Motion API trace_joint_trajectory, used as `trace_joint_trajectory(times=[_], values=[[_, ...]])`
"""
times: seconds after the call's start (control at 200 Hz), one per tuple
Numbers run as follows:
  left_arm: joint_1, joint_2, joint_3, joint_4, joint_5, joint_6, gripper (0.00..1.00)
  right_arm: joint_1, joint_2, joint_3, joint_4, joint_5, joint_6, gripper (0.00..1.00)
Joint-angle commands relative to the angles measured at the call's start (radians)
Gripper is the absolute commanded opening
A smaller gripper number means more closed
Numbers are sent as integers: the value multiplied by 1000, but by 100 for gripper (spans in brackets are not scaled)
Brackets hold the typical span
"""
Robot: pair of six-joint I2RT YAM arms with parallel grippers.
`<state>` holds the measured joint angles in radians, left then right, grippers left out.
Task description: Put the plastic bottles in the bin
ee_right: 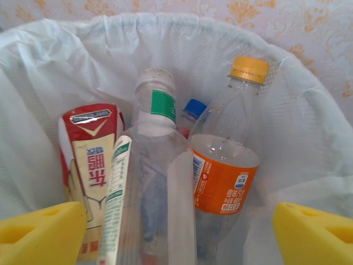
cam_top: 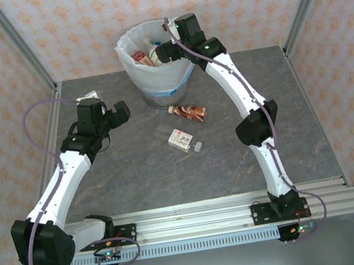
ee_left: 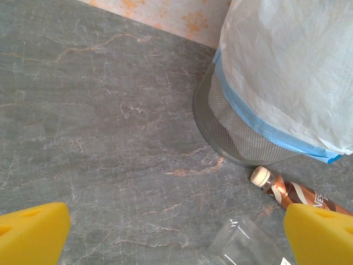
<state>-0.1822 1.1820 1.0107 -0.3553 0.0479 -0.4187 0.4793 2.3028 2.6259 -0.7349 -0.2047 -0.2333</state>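
Right pincer (ee_right: pixel 176 234), spread wide, hangs over the round white-bagged bin (cam_top: pixel 155 76) at the table's (cam_top: pixel 136 172) twelve o'clock; upright clear plastic bottles (ee_right: pixel 223 165) inside could snag it. Left pincer (ee_left: pixel 176 234), also spread, sits near the brown-labelled bottle (cam_top: pixel 188 111) lying at the bin's six o'clock, liable to roll.

1 bin (cam_top: pixel 150 76). On the table (cam_top: pixel 137 175), 2 plastic bottles: 1 brown-labelled bottle (cam_top: pixel 189 111) and 1 white-labelled bottle (cam_top: pixel 183 139). Inside the bin, 4 things visible: 1 orange-labelled bottle (ee_right: pixel 226 187), 1 green-banded clear bottle (ee_right: pixel 156 143), 1 blue-capped bottle (ee_right: pixel 194 107), 1 red-and-white pack (ee_right: pixel 88 149)
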Motion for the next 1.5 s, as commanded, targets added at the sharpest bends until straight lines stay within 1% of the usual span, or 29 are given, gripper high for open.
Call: trace_joint_trajectory(times=[0.0, 0.11, 0.285, 0.465, 0.581, 0.621, 0.641, 0.701, 0.826, 1.031, 1.141, 1.236, 1.296, 1.401, 1.496], values=[[4, 17, 20, 1, 30, -6, 100, 2, -97, -3, -31, -37, -12, 88], [4, 20, 22, -4, 44, -1, 100, 1, -155, -90, 10, -46, -15, 89], [5, 13, -1, 2, 52, 4, 100, 2, -292, -282, 102, -47, -45, 90], [4, 34, -29, 19, 68, -33, 100, 1, -412, -434, 166, -54, -75, 91], [3, 44, -62, 63, 91, -97, 100, 2, -476, -522, 180, -47, -86, 92], [3, 47, -76, 81, 97, -110, 100, 1, -504, -567, 195, -43, -86, 93], [4, 48, -83, 87, 100, -146, 100, 1, -518, -591, 205, -38, -86, 93], [3, 53, -103, 104, 96, -193, 100, 2, -564, -670, 235, -23, -88, 96], [-12, 54, -152, 128, 92, -267, 100, 2, -649, -818, 265, 8, -88, 99], [-68, 54, -167, 68, 55, -330, 100, 1, -801, -1117, 440, 56, -39, 99], [-128, 77, -149, 36, 33, -380, 100, 1, -859, -1242, 508, 77, 8, 99], [-187, 113, -123, -6, -22, -445, 100, 1, -899, -1341, 563, 101, 65, 99], [-212, 130, -126, 10, -43, -482, 100, 2, -927, -1404, 604, 128, 115, 99], [-237, 166, -128, 32, -35, -550, 100, 1, -980, -1515, 685, 166, 186, 99], [-278, 197, -110, 27, -32, -572, 100, 2, -1014, -1587, 720, 211, 241, 99]])
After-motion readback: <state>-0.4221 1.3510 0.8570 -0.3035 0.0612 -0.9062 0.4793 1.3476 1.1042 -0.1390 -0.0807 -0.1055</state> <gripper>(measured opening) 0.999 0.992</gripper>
